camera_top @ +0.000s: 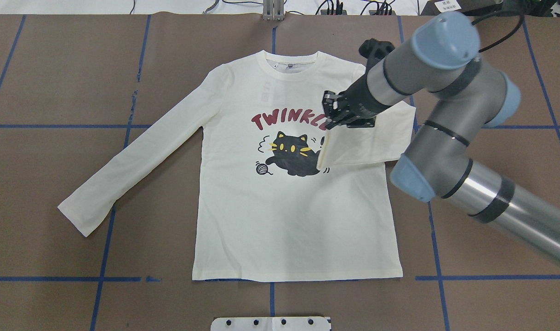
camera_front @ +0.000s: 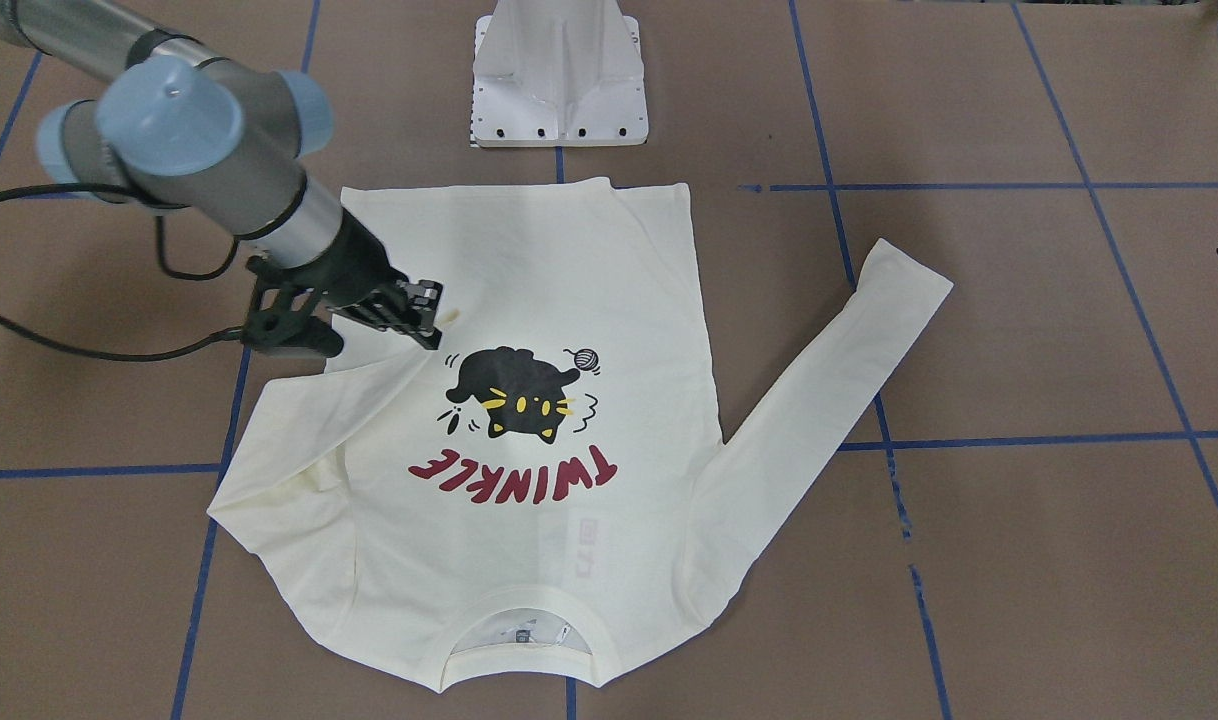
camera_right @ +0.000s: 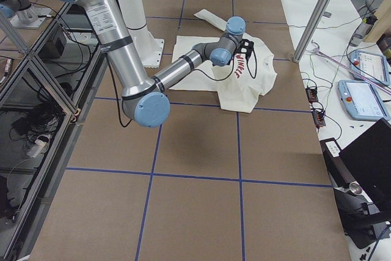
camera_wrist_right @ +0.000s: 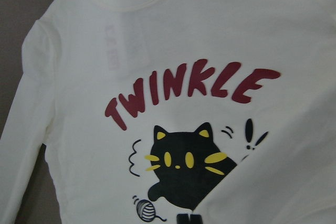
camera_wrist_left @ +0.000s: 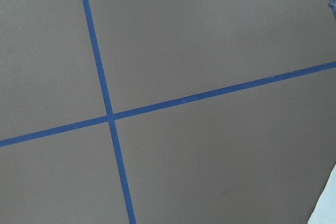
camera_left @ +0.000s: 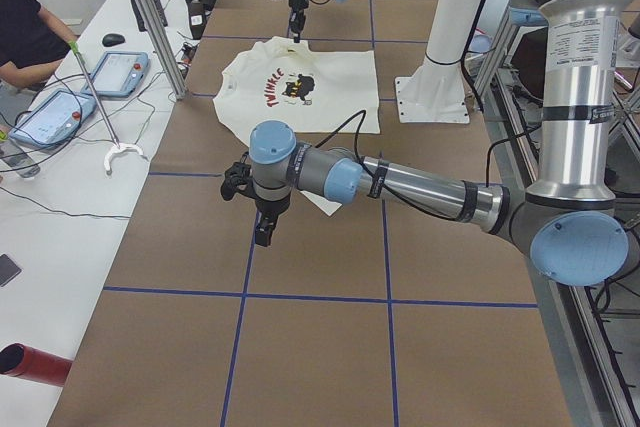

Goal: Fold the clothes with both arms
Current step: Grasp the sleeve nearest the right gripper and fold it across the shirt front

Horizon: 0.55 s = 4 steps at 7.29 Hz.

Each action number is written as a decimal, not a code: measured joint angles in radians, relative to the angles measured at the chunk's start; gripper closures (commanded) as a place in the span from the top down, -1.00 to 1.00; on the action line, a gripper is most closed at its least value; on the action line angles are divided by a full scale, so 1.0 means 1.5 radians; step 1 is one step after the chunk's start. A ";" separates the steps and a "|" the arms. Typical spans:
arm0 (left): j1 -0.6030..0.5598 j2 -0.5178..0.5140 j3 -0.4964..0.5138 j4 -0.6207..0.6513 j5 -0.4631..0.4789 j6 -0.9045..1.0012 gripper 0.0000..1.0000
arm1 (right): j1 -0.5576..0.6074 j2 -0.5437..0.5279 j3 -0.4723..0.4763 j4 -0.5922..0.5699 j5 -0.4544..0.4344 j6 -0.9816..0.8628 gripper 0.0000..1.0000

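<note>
Beneath the right gripper, the T-shirt lies flat, print up, its nearer sleeve clamped at the cuff and held across the chest, apparently the first sleeve fold and next needing a smooth release, while the left gripper, well aside, cannot be judged open or closed.

This is looking like a robotics lab: robot arms are reaching over a table gridded with blue tape. At nine o'clock in the exterior left view, teach pendants are lying on a white bench beside a seated person.
</note>
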 measured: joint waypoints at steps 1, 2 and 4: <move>0.000 0.000 0.000 0.000 0.000 0.000 1.00 | -0.046 0.074 -0.055 0.000 -0.064 0.023 -1.00; 0.000 0.000 0.000 0.000 0.000 0.000 1.00 | -0.082 0.147 -0.127 0.002 -0.114 0.035 -1.00; 0.000 0.000 -0.002 0.000 -0.001 -0.001 1.00 | -0.139 0.264 -0.280 0.028 -0.200 0.042 -1.00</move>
